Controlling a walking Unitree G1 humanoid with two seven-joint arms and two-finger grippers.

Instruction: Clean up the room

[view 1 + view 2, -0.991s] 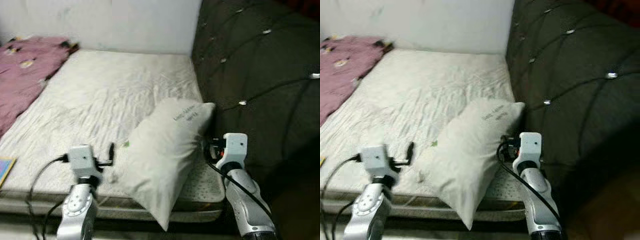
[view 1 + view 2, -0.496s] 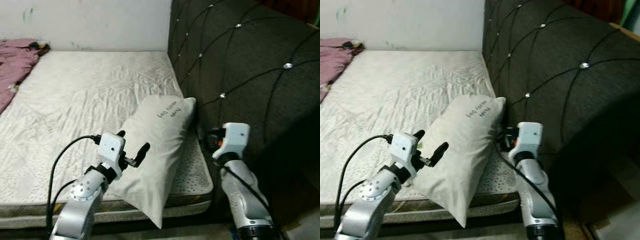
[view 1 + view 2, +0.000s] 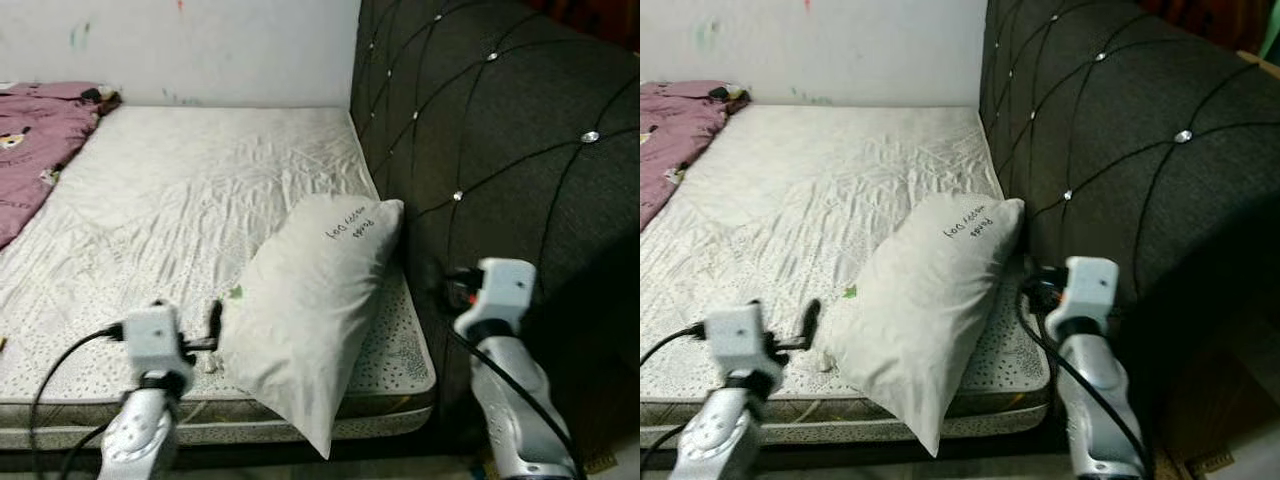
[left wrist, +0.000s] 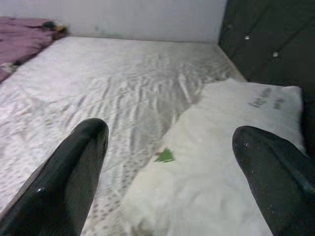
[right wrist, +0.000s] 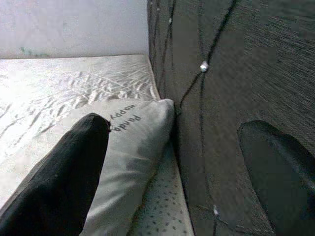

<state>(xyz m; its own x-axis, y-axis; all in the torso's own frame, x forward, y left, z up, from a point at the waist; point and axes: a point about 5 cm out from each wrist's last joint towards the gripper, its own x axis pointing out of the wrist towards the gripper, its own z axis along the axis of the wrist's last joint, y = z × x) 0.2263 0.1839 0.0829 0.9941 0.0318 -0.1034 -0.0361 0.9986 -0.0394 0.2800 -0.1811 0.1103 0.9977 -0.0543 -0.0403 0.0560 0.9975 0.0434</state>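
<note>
A white pillow (image 3: 315, 300) lies slanted on the bed (image 3: 200, 190), its printed end up against the dark padded headboard (image 3: 500, 130) and its lower corner hanging off the mattress edge. The left gripper (image 4: 172, 162) hovers just beside the pillow's near side with its fingers spread wide and nothing between them. The right gripper (image 5: 172, 162) is also wide and empty, sitting at the gap between the pillow and the headboard.

The step in hand looks like taking hold of the pillow to set it straight. To do it well, both grippers should probably close in from opposite sides and pinch well into the fabric rather than at a thin corner, since the soft filling will likely sag and slip. The overhanging corner could drag on the mattress edge if lifted too low.

The left wrist view shows a small green mark (image 4: 165, 156) on the pillow at its left edge. The right wrist view shows the print on the pillow more closely. The head views take in a pink blanket (image 3: 40, 140) at the far side of the bed.
</note>
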